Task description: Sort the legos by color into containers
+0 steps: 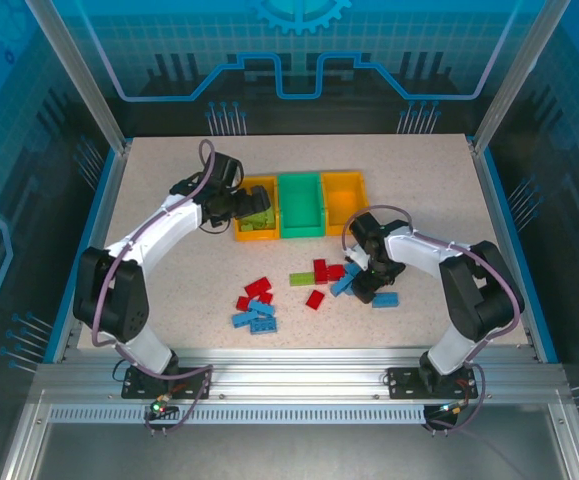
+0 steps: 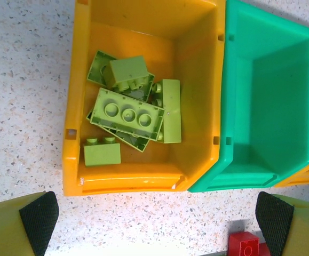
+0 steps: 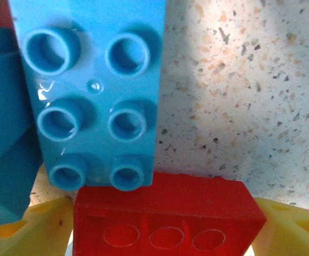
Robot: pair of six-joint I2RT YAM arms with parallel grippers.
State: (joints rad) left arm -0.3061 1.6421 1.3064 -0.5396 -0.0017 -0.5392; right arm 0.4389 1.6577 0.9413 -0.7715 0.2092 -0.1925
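Several lime green legos [image 2: 126, 113] lie in the left orange-yellow container [image 2: 74, 96]; the green middle container [image 2: 239, 69] is empty. My left gripper [image 2: 157, 220] hangs open over the left container, nothing between its pads. My right gripper [image 3: 165, 230] is down on the table among the loose legos [image 1: 362, 280], its yellow fingers [image 3: 287, 229] pressed on both ends of a red lego [image 3: 167, 213]. A blue lego [image 3: 90, 90] lies studs up, touching the red one. The right orange-yellow container [image 1: 342, 200] looks empty.
On the table lie a lime green lego [image 1: 302, 279], red legos [image 1: 321, 270], a second group of red [image 1: 258, 288] and blue legos [image 1: 255, 320] to the left, and one blue lego [image 1: 385, 299] at the right. A red lego [image 2: 245, 245] sits near my left gripper's right finger.
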